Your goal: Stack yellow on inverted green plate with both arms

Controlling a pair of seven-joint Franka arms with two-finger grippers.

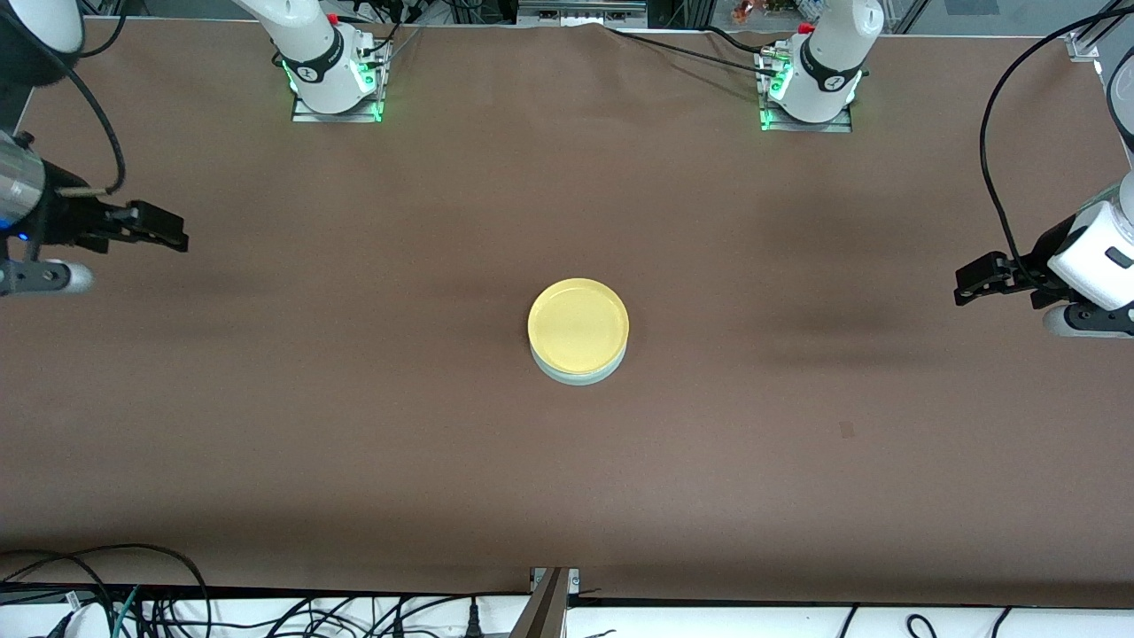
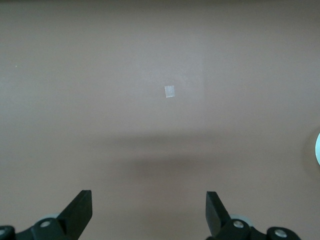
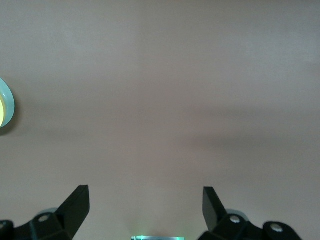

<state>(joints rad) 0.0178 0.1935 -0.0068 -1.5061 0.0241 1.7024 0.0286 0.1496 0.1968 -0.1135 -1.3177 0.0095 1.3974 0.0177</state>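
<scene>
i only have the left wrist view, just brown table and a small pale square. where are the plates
Observer: The yellow plate sits on the green plate at mid-table.
Operator: is the right arm near them
Observer: No, the right gripper hangs open over the right arm's end of the table.
Operator: and mine
Observer: The left gripper is open over the left arm's end, clear of the stack.

No readable text, labels, brands or numbers can be made out anywhere in these shots, as far as can be seen.
</scene>
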